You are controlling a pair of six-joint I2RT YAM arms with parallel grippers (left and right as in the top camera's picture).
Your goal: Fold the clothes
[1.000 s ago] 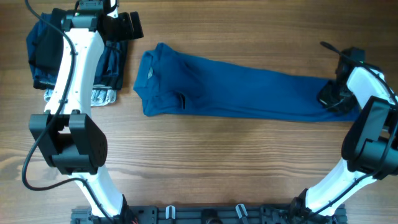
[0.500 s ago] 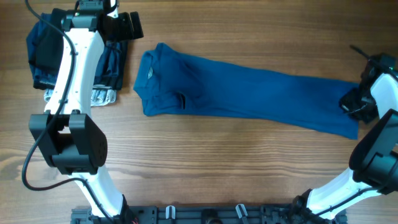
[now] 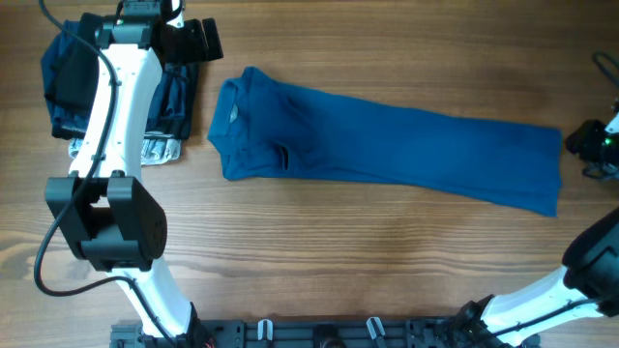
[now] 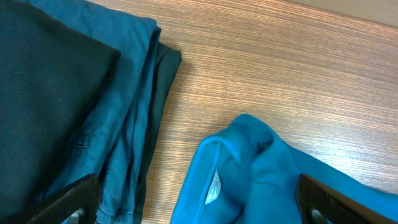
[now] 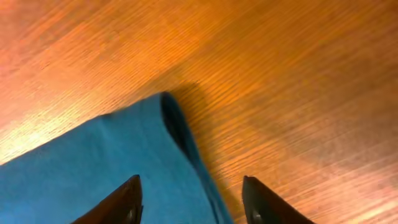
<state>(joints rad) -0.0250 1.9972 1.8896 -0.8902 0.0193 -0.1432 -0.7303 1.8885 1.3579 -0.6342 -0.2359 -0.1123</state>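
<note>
Table (image 3: pixel 387 280): wood, carries everything. Blue T-shirt (image 3: pixel 387 145) lies across the middle as a long narrow band, rumpled collar end at the robot's left, hem end at its right, slanting slightly down toward the hem. It looks already folded in lengthwise, so the sleeves are probably tucked under, though I can't confirm that.

Stack of folded garments (image 3: pixel 58 97) sits at the far left corner, near the collar but apart from it, and partly under the left arm.

Left pincer (image 4: pixel 205 202) hangs over the gap between the stack and the collar. Its fingers are spread wide and it grasps nothing.

Right pincer (image 5: pixel 194 202) is at the hem end. Its fingers are parted and released. The hem corner lies on the table below them, not pinched. Overhead shows it just beside the shirt's right edge, off the fabric.

Neck label (image 4: pixel 214 186) is visible inside the collar.

Step, as a judgement: the band is laid out straight and the crosswise fold is not yet done. The next move calls for taking the hem end, ideally at both corners, and carrying it over toward the collar. The soft fabric may sag or skew, so lift evenly and land the edges aligned.
</note>
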